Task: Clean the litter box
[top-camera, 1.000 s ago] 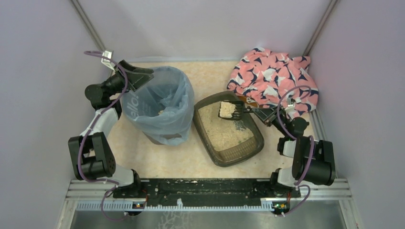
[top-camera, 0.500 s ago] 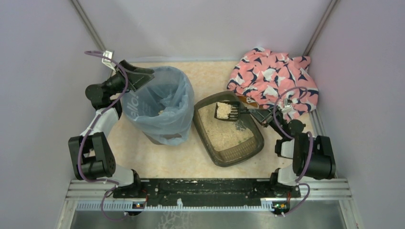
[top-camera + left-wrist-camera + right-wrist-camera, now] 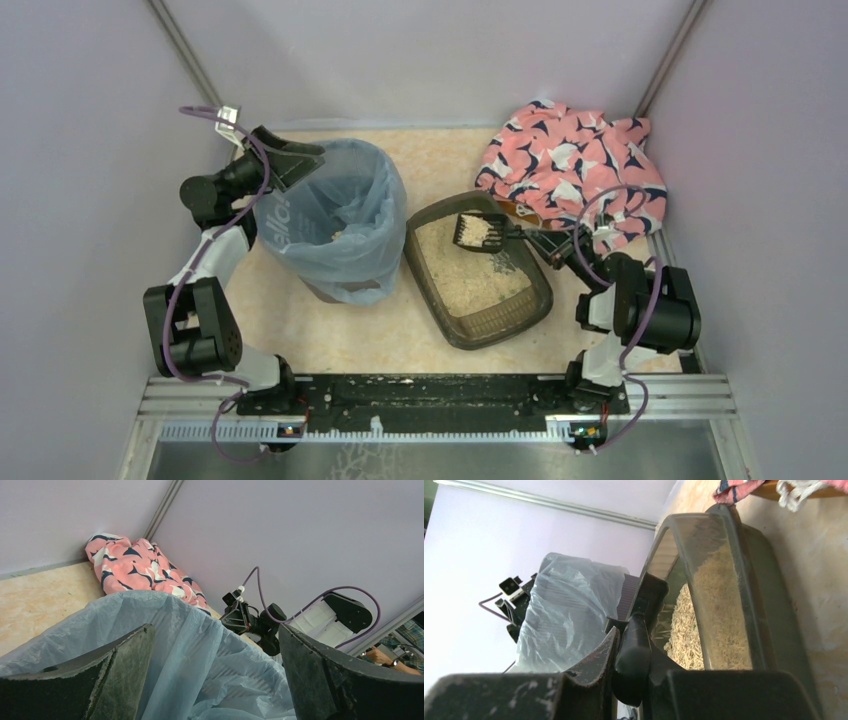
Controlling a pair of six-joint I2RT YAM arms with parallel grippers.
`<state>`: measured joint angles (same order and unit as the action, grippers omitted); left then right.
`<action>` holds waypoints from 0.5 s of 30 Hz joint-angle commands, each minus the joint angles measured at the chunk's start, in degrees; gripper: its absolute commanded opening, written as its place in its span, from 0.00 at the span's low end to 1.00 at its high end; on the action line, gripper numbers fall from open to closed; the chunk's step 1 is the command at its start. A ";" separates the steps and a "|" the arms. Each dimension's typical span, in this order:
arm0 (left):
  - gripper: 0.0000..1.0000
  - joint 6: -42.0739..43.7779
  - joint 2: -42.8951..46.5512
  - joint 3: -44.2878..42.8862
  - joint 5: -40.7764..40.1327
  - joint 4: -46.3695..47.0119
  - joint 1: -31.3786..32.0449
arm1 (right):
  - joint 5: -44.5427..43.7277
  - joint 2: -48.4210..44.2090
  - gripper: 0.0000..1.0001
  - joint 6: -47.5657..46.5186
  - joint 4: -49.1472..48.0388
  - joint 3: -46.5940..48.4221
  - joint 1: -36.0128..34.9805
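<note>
While the right gripper (image 3: 538, 242) pinches narrow on the handle of a small black slotted plastic scoop (image 3: 477, 231) loaded with beige litter, the scoop hangs over the far end of the shallow dark brown rectangular plastic litter box (image 3: 497, 324). The box lies mid-table, just right of a round bin lined with a translucent blue bag (image 3: 335, 215). The left gripper (image 3: 298, 160) is spread wide at the bin's far-left rim, holding nothing
</note>
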<state>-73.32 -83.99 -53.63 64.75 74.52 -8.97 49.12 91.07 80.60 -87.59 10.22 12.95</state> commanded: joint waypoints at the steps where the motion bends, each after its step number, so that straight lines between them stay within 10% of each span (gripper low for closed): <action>1: 0.99 1.08 0.49 -0.69 0.60 0.95 0.54 | -0.02 -1.51 0.00 0.57 -10.98 0.81 0.33; 15: 0.99 2.81 1.07 -0.61 0.66 -0.91 0.99 | -1.89 -5.44 0.00 -1.36 -10.31 -2.03 3.90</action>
<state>-71.66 -83.99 -53.63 64.77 72.75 -8.34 49.39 89.60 80.71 -88.09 9.61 15.49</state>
